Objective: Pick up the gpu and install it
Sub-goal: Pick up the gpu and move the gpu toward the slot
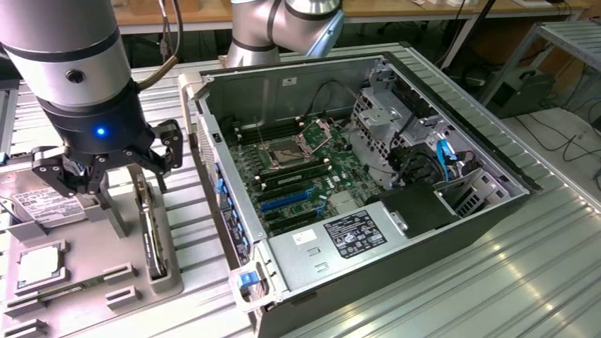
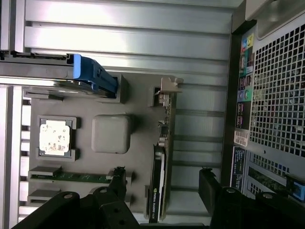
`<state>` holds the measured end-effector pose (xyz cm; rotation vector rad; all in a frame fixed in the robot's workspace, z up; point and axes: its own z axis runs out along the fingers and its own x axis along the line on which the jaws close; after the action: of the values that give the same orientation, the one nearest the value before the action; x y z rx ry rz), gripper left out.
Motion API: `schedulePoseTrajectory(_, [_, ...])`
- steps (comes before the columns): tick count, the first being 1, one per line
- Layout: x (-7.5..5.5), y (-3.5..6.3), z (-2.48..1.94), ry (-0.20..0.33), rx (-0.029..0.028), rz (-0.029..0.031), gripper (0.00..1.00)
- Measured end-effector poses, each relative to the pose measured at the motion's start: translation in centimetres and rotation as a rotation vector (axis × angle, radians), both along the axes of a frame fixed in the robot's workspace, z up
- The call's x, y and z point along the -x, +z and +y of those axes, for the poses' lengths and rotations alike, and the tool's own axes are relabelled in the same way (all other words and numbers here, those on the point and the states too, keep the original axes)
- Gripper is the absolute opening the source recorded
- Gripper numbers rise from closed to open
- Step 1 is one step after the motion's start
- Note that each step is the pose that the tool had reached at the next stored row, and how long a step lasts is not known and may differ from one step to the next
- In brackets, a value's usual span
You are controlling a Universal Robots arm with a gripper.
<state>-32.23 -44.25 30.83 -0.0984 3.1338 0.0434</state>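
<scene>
Grey tray [image 2: 138, 157]; upright gpu [image 2: 159, 186], lettering illegible

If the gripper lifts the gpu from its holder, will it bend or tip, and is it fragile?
Probably stiff: the gpu is a board with cooler and metal bracket. It stands on edge in the tray, so a sideways push may tip it. Bare components look fragile.

Exterior view: high, angled down, case [image 1: 281, 88] plus tray [image 1: 98, 243]. Wrist view: close above tray [image 2: 138, 102], shared.
</scene>
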Motion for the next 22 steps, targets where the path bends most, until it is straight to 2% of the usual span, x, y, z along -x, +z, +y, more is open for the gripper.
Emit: schedulePoseTrajectory(22, [0.0, -3.21, -0.32, 0.000, 0.0000, 0.0001, 0.72])
